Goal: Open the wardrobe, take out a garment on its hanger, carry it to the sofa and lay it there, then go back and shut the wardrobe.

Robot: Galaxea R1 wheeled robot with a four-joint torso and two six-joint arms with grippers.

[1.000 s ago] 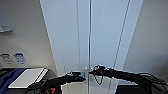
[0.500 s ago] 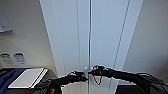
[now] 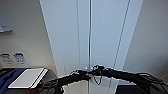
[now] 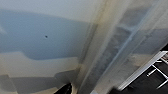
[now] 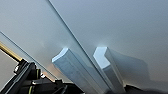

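Observation:
The white wardrobe (image 3: 105, 37) stands right in front of me, and its two doors meet at a closed centre seam. Both of my dark arms reach up to that seam. My left gripper (image 3: 84, 72) is at the seam from the left. My right gripper (image 3: 97, 68) is at it from the right, a little higher. The right wrist view looks close along the door at the two white handles (image 5: 75, 67) (image 5: 110, 65), which stand side by side. In the left wrist view the white door panel (image 4: 45, 32) is very near. The garment, hanger and sofa are hidden.
A pale wall flanks the wardrobe on both sides. At the lower left lies a flat white board (image 3: 28, 77) on a dark surface, with something blue (image 3: 7, 77) beside it. Small blue-and-white labels (image 3: 20, 58) sit on the left wall.
My left gripper has edged slightly toward the centre seam. The right arm and the doors look the same.

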